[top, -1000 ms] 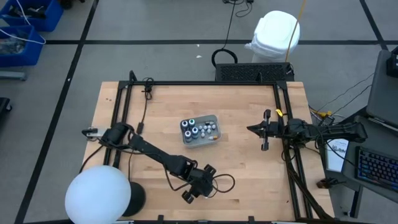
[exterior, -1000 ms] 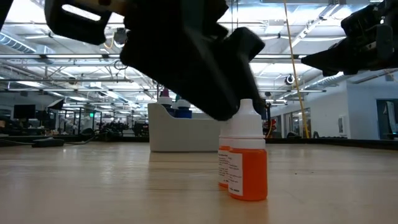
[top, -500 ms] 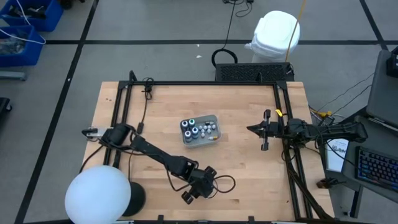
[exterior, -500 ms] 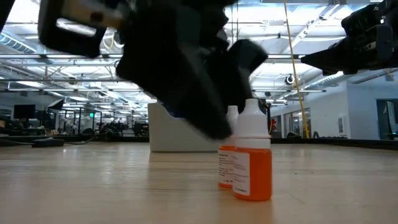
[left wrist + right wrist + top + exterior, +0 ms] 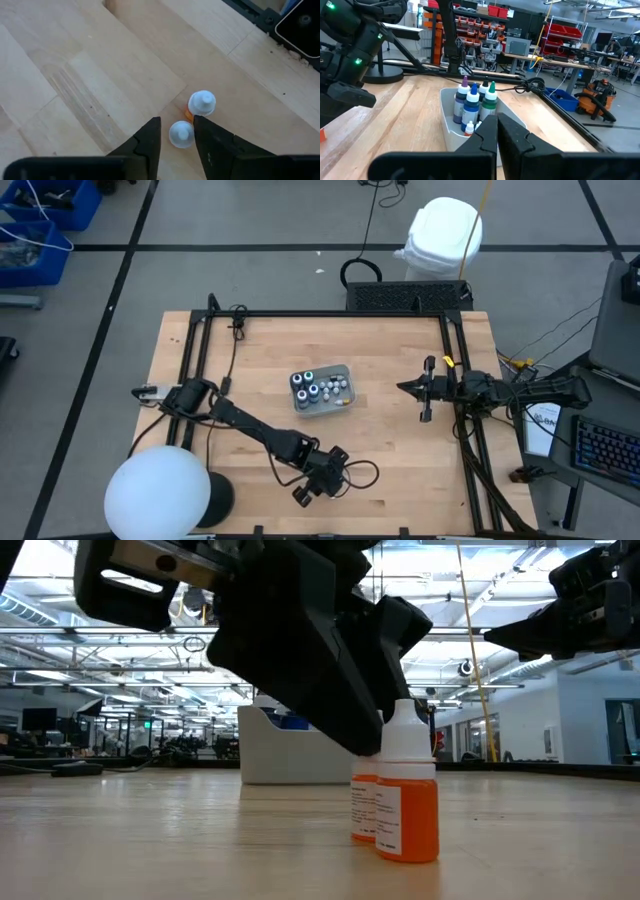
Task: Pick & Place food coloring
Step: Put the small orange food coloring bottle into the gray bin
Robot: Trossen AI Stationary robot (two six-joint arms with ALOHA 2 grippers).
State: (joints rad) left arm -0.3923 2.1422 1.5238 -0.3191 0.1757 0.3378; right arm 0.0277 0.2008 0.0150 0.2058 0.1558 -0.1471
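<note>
High view: a wooden bench (image 5: 390, 370) fills the middle of the frame. The left arm (image 5: 235, 420) stretches from the left edge down toward the lower centre, ending at the left gripper (image 5: 322, 477). The right arm (image 5: 490, 392) lies level at the right edge, and the right gripper (image 5: 410, 388) points toward the centre of the frame. A small grey tray (image 5: 321, 389) sits at the centre, holding several food coloring bottles (image 5: 313, 387) seen as dark rings.

Low view: the left gripper (image 5: 385, 735) looms dark across the upper left and centre, tilted down over two orange bottles (image 5: 398, 805) standing upright on the bench, one just behind the other. The white tray (image 5: 290, 755) stands farther back.

Left wrist view: the two dark fingers (image 5: 150, 142) at the bottom centre are partly open, with the white cap of one orange bottle (image 5: 180, 134) between them; whether they touch it cannot be told. The second white cap (image 5: 202, 102) stands just beside it, higher in the frame.

Right wrist view: the fingers (image 5: 485, 137) at the bottom centre sit close together with only a thin gap, holding nothing. Beyond them the tray (image 5: 451, 117) carries upright purple, blue and green bottles (image 5: 474, 104).
</note>
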